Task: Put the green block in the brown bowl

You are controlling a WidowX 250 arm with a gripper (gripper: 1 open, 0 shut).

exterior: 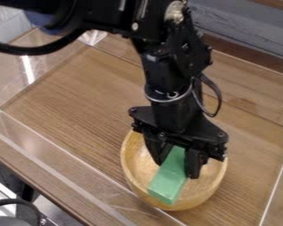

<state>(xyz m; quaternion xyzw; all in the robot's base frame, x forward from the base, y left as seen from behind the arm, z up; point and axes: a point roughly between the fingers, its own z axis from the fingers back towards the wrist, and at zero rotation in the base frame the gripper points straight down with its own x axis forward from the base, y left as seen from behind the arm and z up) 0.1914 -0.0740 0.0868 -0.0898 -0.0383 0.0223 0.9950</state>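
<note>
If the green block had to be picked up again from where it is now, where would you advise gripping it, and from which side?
Grip the green block across its narrow width near its upper end, coming from above, as the end effector stands now. It leans tilted inside the brown bowl, its lower end against the near wall, so the thick rim likely blocks any sideways approach.

Lab bench setup, by the look: my black jointed arm [168, 62] works over a wood-grain tabletop [85, 97] edged with clear acrylic walls [38, 141].
</note>
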